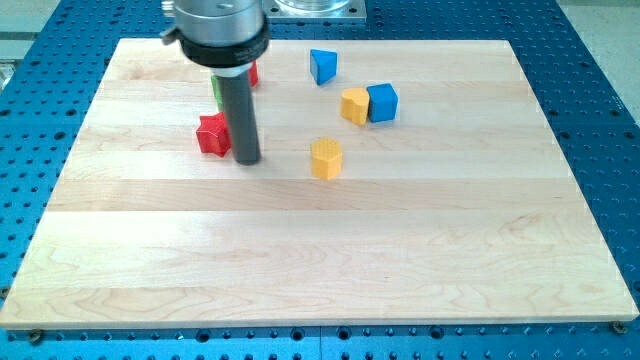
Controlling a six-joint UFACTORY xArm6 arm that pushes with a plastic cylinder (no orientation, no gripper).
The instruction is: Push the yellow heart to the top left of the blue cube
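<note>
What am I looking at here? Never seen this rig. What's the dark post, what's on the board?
One camera view, looking down at a wooden board on a blue perforated table. The dark post is a robot arm's rod; my tip slides along the board and pushes blocks, and holds nothing. It rests just right of a red block. A green block and another red one sit partly hidden behind the rod. To the right: a blue triangular block, the yellow heart touching the blue cube, and a yellow hexagonal block.
</note>
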